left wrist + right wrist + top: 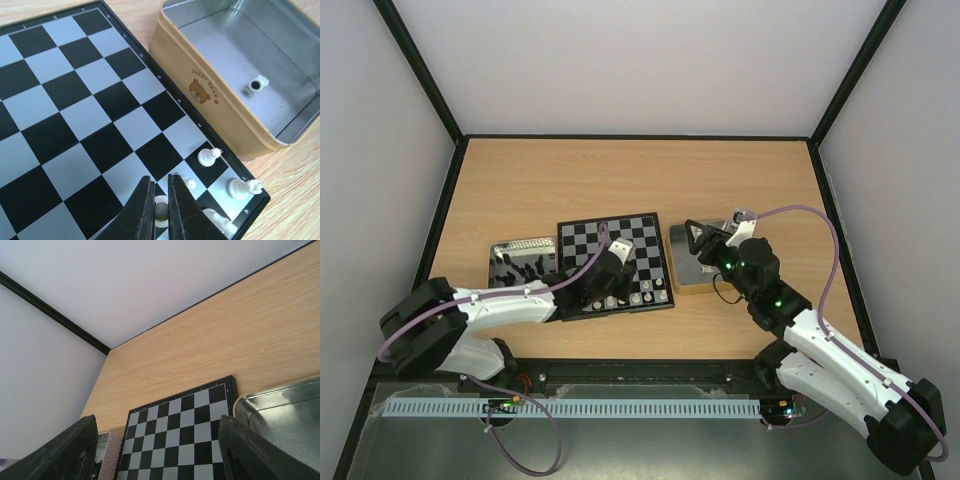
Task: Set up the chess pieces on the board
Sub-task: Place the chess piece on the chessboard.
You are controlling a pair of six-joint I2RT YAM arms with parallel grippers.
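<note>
The left arm (500, 300) is reaching low and nearly flat from the near-left corner, carrying the left gripper (610, 268) over the near-right squares of the board (590, 240). The board is lying flat mid-table, skewed slightly, with a shallow tin (498, 265) of dark pieces just beside its left edge.

The left wrist view is showing that gripper's fingers (145, 210) clenched to a thin slit. A cream-white piece (161, 207) is showing in the slit, though I cannot tell whether it is pinched or merely standing beneath. Other white chessmen (209, 156) are standing upright on squares near the board's corner. One more chessman (258, 83) is lying on its side in the tan-walled tin (210, 85), its dark base facing the camera, which the overhead view is not resolving.

The right arm (830, 350) is bending up from the near-right corner and holding the right gripper (698, 235) above that tin. Its fingers (255, 450) are spread wide, with nothing between them.
</note>
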